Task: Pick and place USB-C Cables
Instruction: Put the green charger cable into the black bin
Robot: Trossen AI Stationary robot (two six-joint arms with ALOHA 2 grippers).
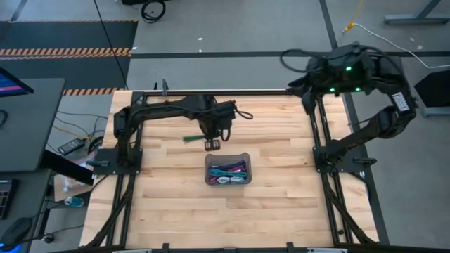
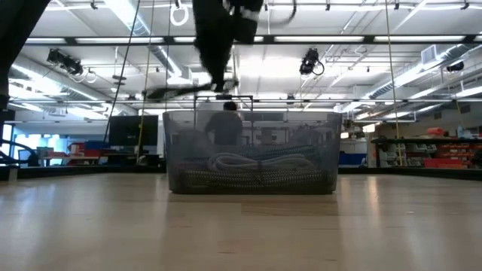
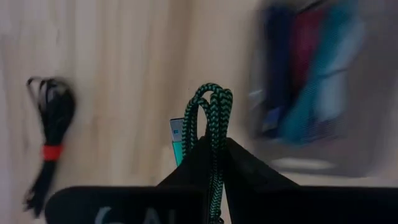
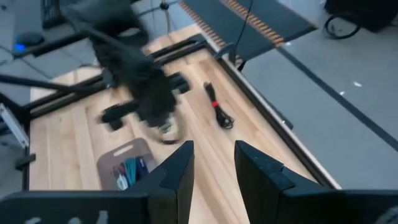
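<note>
My left end effector (image 3: 214,163) pinching the green cable (image 3: 213,118) above the table (image 1: 281,140), tray (image 1: 228,169) of cables close by, black-red cable (image 3: 48,140) lying apart, right end effector (image 4: 212,165) spread, raised away.

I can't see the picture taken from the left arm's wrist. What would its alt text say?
The left end effector is shut on a green braided cable, held above a pale wooden table. A black cable with a red band lies on the wood to one side; the tray of coloured cables is a blur beyond.
</note>
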